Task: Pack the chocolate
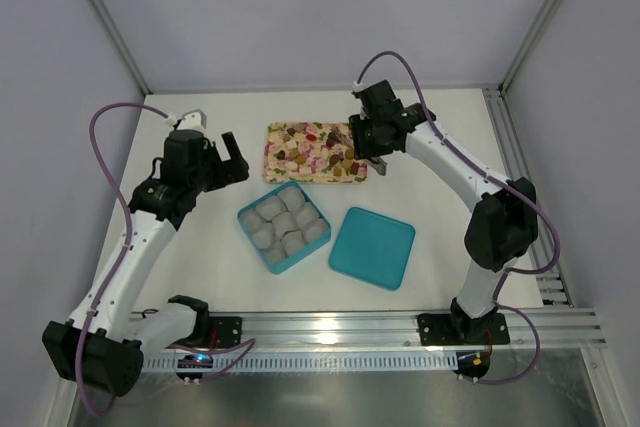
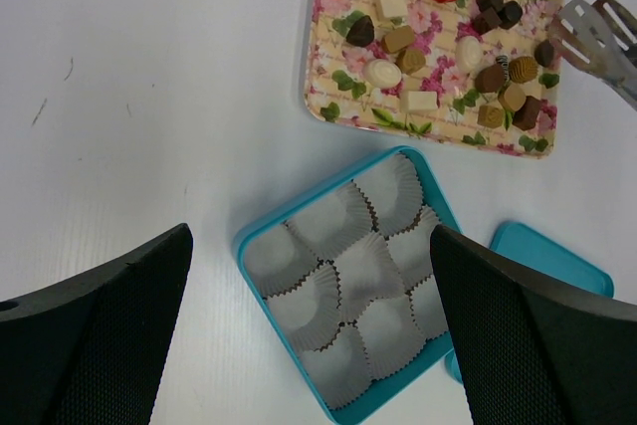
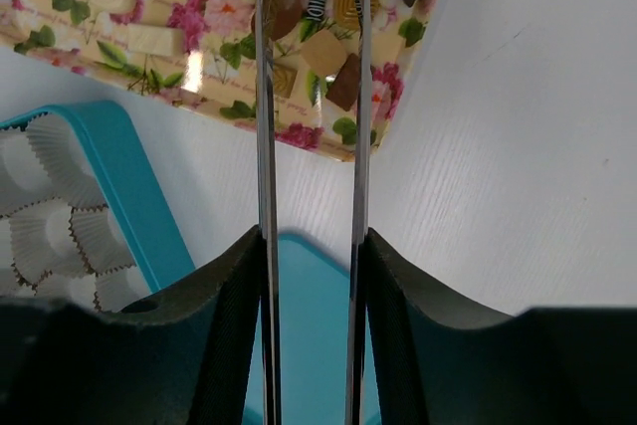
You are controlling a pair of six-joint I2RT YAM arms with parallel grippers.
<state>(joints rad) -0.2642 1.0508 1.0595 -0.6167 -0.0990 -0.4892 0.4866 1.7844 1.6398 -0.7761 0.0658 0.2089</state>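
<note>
The chocolate [image 1: 318, 152] lies as many small brown, tan, white and red pieces [image 2: 398, 39] on a flowered tray [image 1: 275, 132]. My right gripper [image 1: 365, 142] holds metal tongs [image 3: 264, 146], with one finger against each blade. The blades [image 2: 597, 32] reach over the tray's right end, and a dark brown piece [image 3: 284, 12] and a striped piece show between them. I cannot tell whether they touch any piece. My left gripper [image 2: 311, 236] hangs wide open and empty above bare table, left of the tray.
The teal box [image 1: 250, 232] holds several crinkled white paper cups [image 1: 285, 219], all empty. Its teal lid [image 1: 372, 247] lies flat to the box's right, below my right gripper [image 3: 311, 241]. A metal rail runs along the table's near edge.
</note>
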